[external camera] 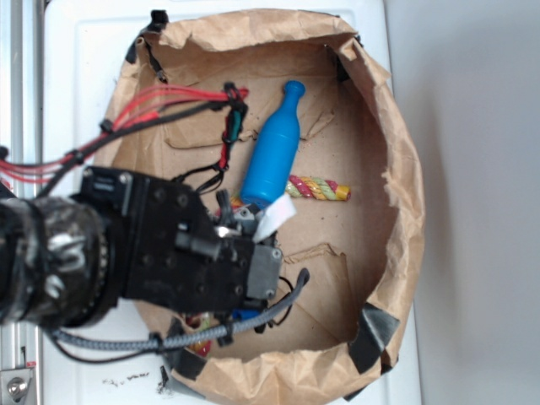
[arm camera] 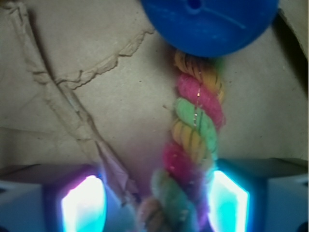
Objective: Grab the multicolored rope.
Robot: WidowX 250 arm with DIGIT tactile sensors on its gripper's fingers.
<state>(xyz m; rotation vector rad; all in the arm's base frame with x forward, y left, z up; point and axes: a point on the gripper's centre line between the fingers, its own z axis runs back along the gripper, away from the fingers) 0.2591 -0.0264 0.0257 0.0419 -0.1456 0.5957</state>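
Observation:
The multicolored rope (arm camera: 198, 111), twisted red, yellow and green strands, lies on the cardboard floor and runs under the base of the blue bottle (arm camera: 210, 24). In the exterior view one rope end (external camera: 319, 188) shows to the right of the bottle (external camera: 274, 152), and another bit shows under the arm at the bottom. My gripper (arm camera: 154, 205) is low over the rope, open, with one finger on each side of it. The rope sits close to the right finger (arm camera: 227, 200); the left finger (arm camera: 82, 208) stands well apart. In the exterior view the gripper's body hides its fingers.
Everything sits inside a brown paper-lined bin (external camera: 405, 211) with crumpled walls. A torn, raised cardboard flap (arm camera: 72, 96) lies left of the rope, reaching the left finger. Red and black cables (external camera: 169, 101) cross the bin's upper left.

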